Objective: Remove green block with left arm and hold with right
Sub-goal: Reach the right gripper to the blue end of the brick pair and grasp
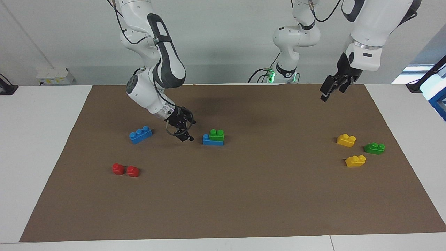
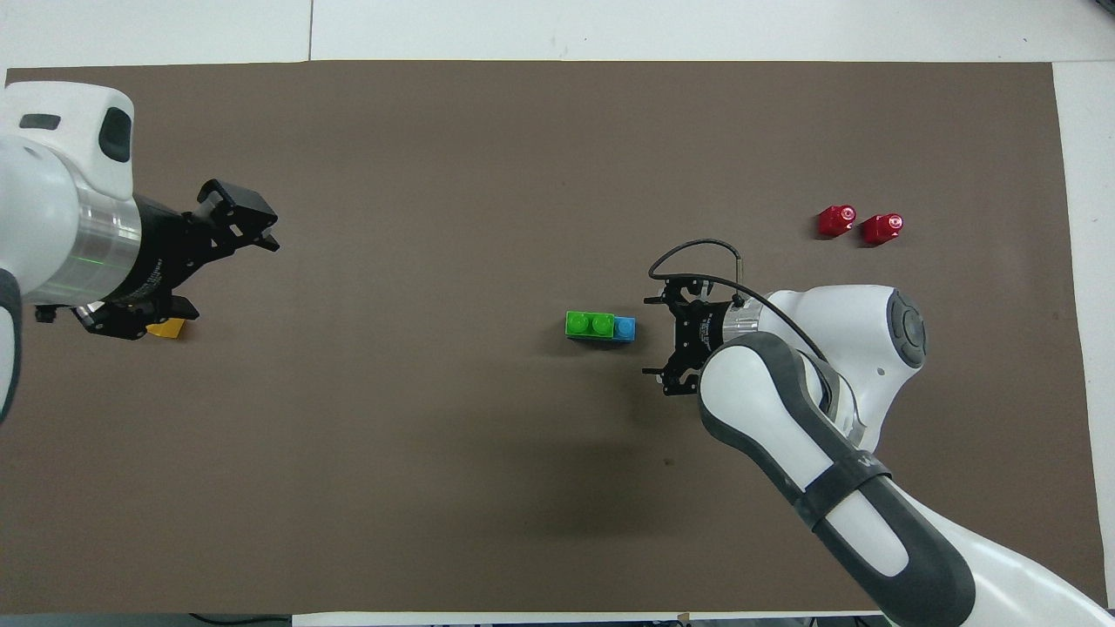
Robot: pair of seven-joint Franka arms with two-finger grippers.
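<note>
Just beside the right gripper's (image 1: 185,130) wide-open, empty jaws, the green block (image 1: 216,135) sits atop a blue brick (image 1: 208,140); left gripper (image 1: 332,89) hangs open, well apart, over the mat (image 1: 244,195).

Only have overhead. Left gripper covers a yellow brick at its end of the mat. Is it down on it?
Observer: No. The left gripper hangs open, high in the air. That yellow brick, a second yellow brick and a darker green brick lie untouched on the mat.
Operator: Right gripper touching the stack?
Observer: No. The right gripper is open and low beside the blue base brick under the green block, with a gap between.
Operator: Anything hidden under the right arm?
Observer: A loose blue three-stud brick, on the mat toward the right arm's end, apart from the stack.
</note>
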